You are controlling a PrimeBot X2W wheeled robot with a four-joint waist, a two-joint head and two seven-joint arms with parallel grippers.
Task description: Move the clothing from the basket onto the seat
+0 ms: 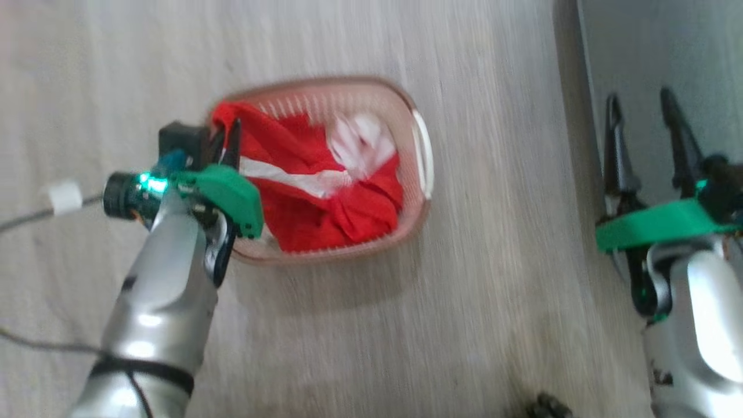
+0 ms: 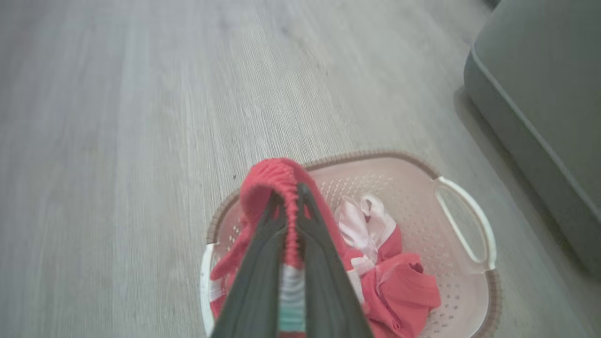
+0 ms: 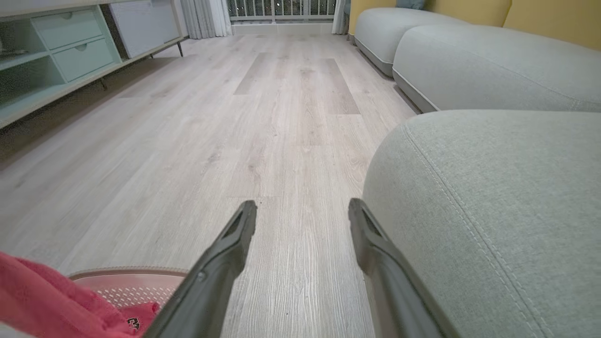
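The basket [image 1: 419, 152] stands on the wooden floor, cream with a brown rim and white handles. Red clothing [image 1: 325, 203] with white stripes fills it. My left gripper [image 1: 227, 142] is at the basket's left end, shut on a fold of the red clothing [image 2: 270, 185], which is pulled up between the fingers over the basket [image 2: 462, 234]. My right gripper [image 1: 641, 125] hangs open and empty at the right, by the edge of the grey seat [image 1: 667, 52]. In the right wrist view the open gripper [image 3: 303, 216] points along the floor beside the seat [image 3: 493, 197], with clothing [image 3: 51, 305] and basket [image 3: 136, 284] at lower left.
More grey sofa cushions [image 3: 469, 65] run along the right, with yellow backs behind. A pale green low cabinet [image 3: 56, 61] lines the left wall. A grey cable with a white clip [image 1: 64, 197] hangs out to the left from my left wrist camera.
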